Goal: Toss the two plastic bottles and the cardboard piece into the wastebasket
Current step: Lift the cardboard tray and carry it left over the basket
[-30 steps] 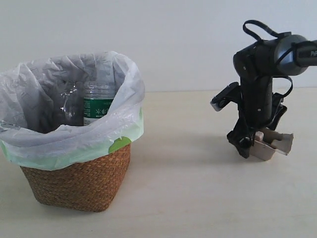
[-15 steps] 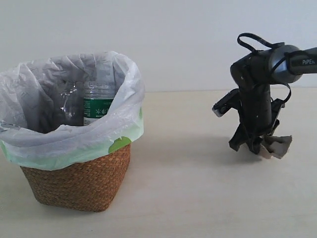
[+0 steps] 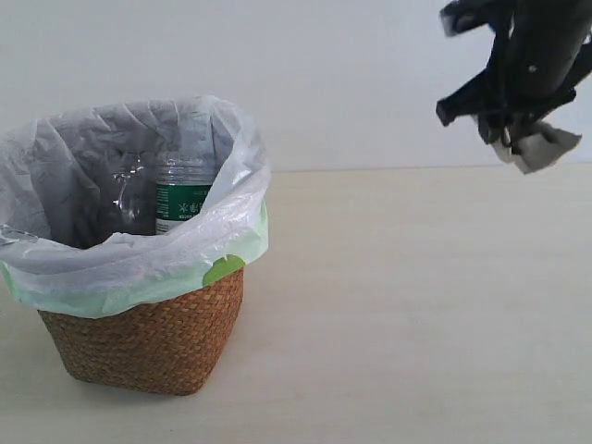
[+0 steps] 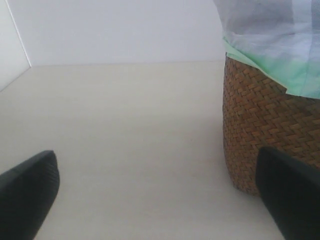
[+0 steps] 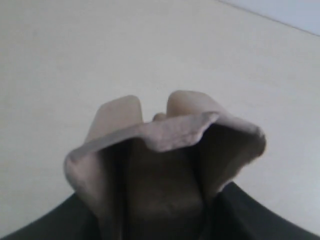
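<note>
The wicker wastebasket (image 3: pixel 148 338) with its white bag stands at the left. Inside it stands the bottle with the green-and-white label (image 3: pixel 182 194); a second clear bottle (image 3: pixel 125 190) shows dimly beside it, its label hidden. High at the upper right my right gripper (image 3: pixel 518 125) is shut on the grey-beige cardboard piece (image 3: pixel 541 148), well above the table. The cardboard piece (image 5: pixel 165 150) fills the lower middle of the right wrist view. In the left wrist view my left gripper (image 4: pixel 160 200) is open and empty, over the table beside the wastebasket (image 4: pixel 265 130).
The pale wooden table (image 3: pixel 398 324) stretches between the basket and the right arm. A white wall (image 3: pixel 324 74) stands behind it.
My right gripper has risen from the table to the top right of the view, carrying the cardboard piece with it. The basket and bottles have not moved.
</note>
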Available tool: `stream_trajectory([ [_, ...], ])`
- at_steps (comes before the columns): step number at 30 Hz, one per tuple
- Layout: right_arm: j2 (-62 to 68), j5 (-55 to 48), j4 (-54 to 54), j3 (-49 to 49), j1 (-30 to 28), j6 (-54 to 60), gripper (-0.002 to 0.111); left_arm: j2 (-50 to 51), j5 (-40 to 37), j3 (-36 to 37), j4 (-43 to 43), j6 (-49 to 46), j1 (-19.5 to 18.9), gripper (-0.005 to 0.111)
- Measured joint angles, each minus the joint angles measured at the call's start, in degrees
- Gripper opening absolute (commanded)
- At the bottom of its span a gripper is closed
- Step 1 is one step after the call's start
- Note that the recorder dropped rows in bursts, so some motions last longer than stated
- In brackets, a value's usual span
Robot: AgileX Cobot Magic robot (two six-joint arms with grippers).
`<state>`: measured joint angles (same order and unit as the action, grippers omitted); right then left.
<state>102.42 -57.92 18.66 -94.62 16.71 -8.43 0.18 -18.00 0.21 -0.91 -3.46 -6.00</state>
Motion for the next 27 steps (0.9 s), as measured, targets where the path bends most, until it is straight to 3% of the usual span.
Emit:
stream_trajectory([
  [5,-3.83,-2.41,-6.39,0.0,0.0,-10.09,0.0,0.0,0.0,0.0,0.0,0.0,0.0,0.108],
  [7,-2.99,-3.72,-18.66,0.0,0.0,-9.52,0.0,0.0,0.0,0.0,0.0,0.0,0.0,0.108],
  [11,-1.43,-0.23,-64.42,0.0,3.64,9.22,0.0,0.0,0.0,0.0,0.0,0.0,0.0,0.108],
  [13,-1.43,2.66,-76.37,0.0,6.57,15.34,0.0,0.0,0.0,0.0,0.0,0.0,0.0,0.108],
  [15,-1.43,6.01,-81.24,-0.72,9.84,18.87,0.0,0.0,0.0,0.0,0.0,0.0,0.0,0.108],
  [20,-1.43,8.43,-76.83,-1.79,10.65,20.23,0.0,0.0,0.0,0.0,0.0,0.0,0.0,0.108],
  [27,-2.18,4.0,-36.78,-1.79,9.88,0.67,0.0,0.0,0.0,0.0,0.0,0.0,0.0,0.108],
])
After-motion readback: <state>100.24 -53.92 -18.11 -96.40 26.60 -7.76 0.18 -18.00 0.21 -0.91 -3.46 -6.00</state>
